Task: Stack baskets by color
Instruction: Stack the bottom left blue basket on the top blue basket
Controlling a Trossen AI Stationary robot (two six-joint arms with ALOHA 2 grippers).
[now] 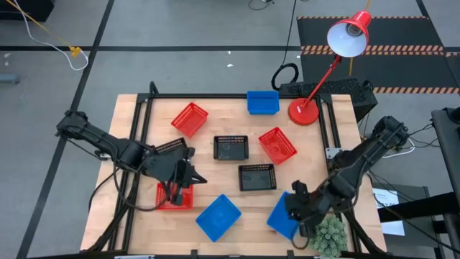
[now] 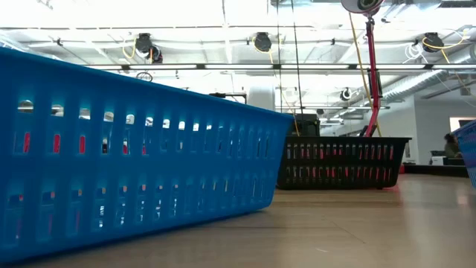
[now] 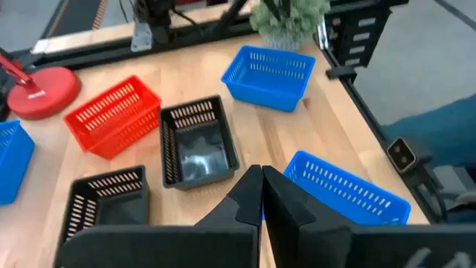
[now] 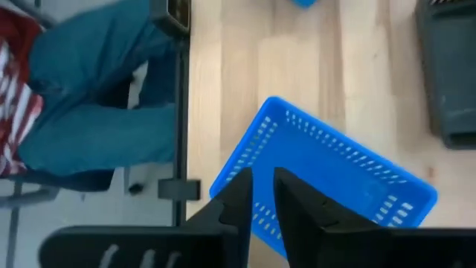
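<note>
Red, blue and black lattice baskets lie spread over the wooden table (image 1: 129,115), each resting on its base. Red baskets sit at the far left (image 1: 190,119), the middle right (image 1: 277,144) and the near left (image 1: 175,196). Blue baskets are at the far edge (image 1: 262,102), the near middle (image 1: 218,217) and the near right (image 1: 282,214). Two black baskets (image 1: 231,147) (image 1: 256,177) are in the middle. My left gripper (image 1: 194,178) hangs shut beside the near-left red basket. My right gripper (image 4: 262,190) hovers over the near-right blue basket (image 4: 327,171), its fingers a narrow gap apart, holding nothing.
A red lamp stands on its round base (image 1: 304,111) at the far right, its head (image 1: 350,34) beyond the table. A green plant (image 1: 329,236) sits at the near right corner. A person in blue trousers (image 4: 89,97) is beside the table's edge. Dark lattice (image 1: 171,147) shows under my left arm.
</note>
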